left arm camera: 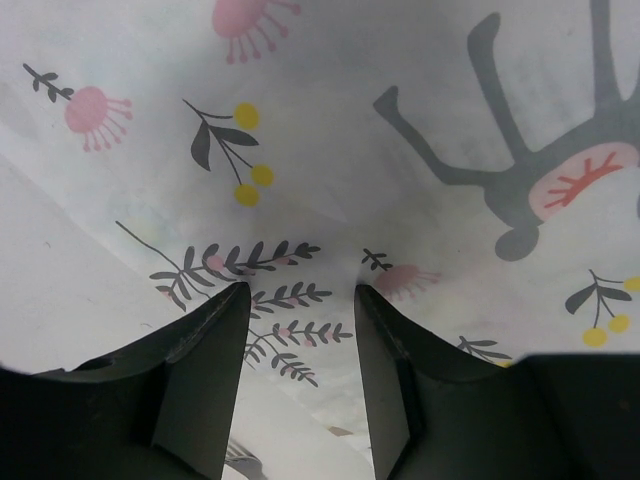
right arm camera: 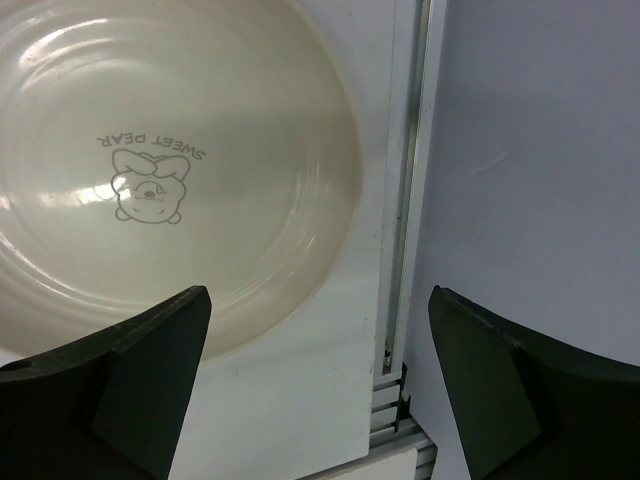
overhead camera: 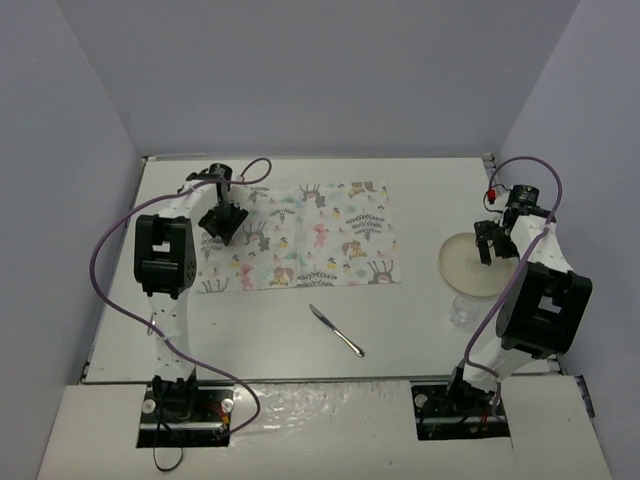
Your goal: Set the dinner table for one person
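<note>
The off-white dinner table (overhead camera: 425, 195) carries a white mat printed with pastel animals and plants (overhead camera: 320, 240) at its middle left. My left gripper (overhead camera: 222, 232) hangs low over the mat's left part. In the left wrist view the gripper (left arm camera: 300, 290) is open and empty over the mat (left arm camera: 330, 150) near its edge. A cream plate (overhead camera: 462, 265) lies at the right. My right gripper (overhead camera: 487, 250) is over its right rim. In the right wrist view the gripper (right arm camera: 320, 295) is wide open and empty, with the plate (right arm camera: 150, 120) up left. A metal knife (overhead camera: 336, 330) lies on bare table below the mat.
A clear glass (overhead camera: 463, 312) stands just in front of the plate, close to the right arm. The table's metal edge rail (right arm camera: 405, 200) and the grey wall (right arm camera: 540, 150) lie right beside the right gripper. Grey walls enclose the table on three sides.
</note>
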